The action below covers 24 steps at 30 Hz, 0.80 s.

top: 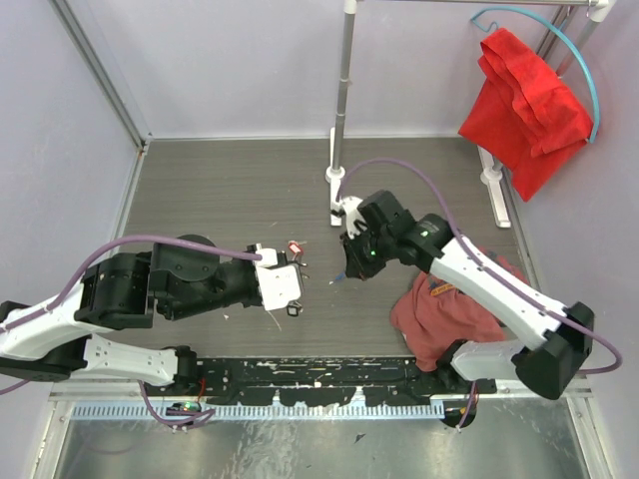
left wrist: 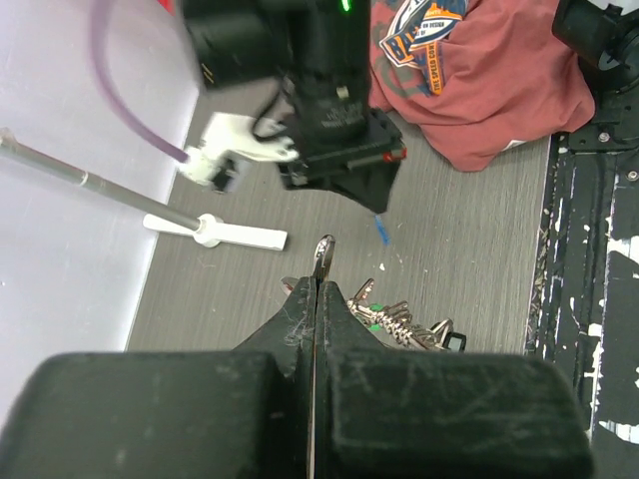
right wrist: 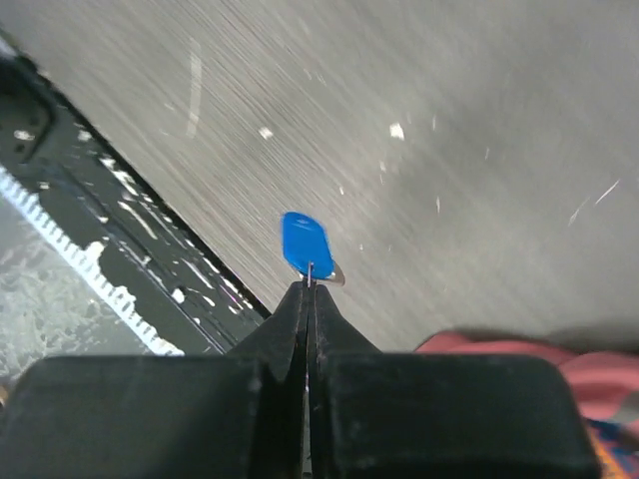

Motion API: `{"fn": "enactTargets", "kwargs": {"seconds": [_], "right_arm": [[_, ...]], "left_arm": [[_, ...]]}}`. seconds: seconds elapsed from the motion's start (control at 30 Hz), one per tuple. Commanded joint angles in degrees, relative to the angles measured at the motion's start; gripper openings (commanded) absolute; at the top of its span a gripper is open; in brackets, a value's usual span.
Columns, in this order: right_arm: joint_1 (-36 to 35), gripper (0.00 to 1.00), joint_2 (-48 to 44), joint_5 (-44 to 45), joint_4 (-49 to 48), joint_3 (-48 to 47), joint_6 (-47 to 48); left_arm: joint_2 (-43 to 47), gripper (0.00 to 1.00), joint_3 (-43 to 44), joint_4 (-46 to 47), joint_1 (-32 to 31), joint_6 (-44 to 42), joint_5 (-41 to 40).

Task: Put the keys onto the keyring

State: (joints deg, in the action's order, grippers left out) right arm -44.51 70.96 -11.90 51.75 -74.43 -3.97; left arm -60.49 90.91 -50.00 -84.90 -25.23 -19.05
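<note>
My left gripper (top: 296,279) (left wrist: 318,284) is shut on a thin metal loop, the keyring (left wrist: 324,249), seen edge-on and poking out past the fingertips. A bunch of small metal keys (left wrist: 399,319) with green and black heads lies just right of the jaws. In the top view a reddish tag (top: 295,245) and a black head (top: 293,310) show beside this gripper. My right gripper (top: 346,271) (right wrist: 308,287) is shut on a blue-headed key (right wrist: 307,244) (left wrist: 380,230) and holds it above the table, a short way right of the left gripper.
A crumpled red shirt (top: 449,309) (left wrist: 479,90) lies under the right arm. A white pole stand (top: 337,190) rises at the back centre. A red cloth (top: 524,105) hangs at the back right. A black strip (top: 319,374) runs along the near edge.
</note>
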Motion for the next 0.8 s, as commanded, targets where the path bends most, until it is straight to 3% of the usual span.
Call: {"fn": "enactTargets", "kwargs": {"seconds": [0.0,0.2,0.3,0.43,0.53,0.6,0.77], "right_arm": [[5.5,0.03,0.1,-3.6,-11.8,12.4,-10.3],[6.5,0.12,7.9,1.4,-22.1,21.8,-11.3],[6.8,0.22,9.5,2.9,-25.0,23.3,-11.2],[6.9,0.39,5.8,5.2,-24.4,21.3,-9.4],[7.0,0.41,-1.1,6.5,-22.1,16.9,-6.8],[7.0,0.41,-7.3,2.7,-22.3,13.7,-3.9],[7.0,0.42,-16.0,-17.1,-26.3,6.0,-1.2]], "left_arm": [[1.2,0.0,-0.5,2.4,-0.1,0.6,-1.3],[1.0,0.0,-0.1,2.5,-0.1,0.7,-1.4],[0.9,0.0,-0.2,2.5,-0.1,0.8,-1.3],[0.8,0.0,-0.5,2.5,-0.1,1.1,-1.4],[0.5,0.0,-0.6,2.5,-0.1,1.3,-1.3],[0.3,0.0,-0.6,2.5,-0.2,1.3,-1.1],[0.0,0.0,-0.6,3.6,-0.1,1.2,-0.6]]}}
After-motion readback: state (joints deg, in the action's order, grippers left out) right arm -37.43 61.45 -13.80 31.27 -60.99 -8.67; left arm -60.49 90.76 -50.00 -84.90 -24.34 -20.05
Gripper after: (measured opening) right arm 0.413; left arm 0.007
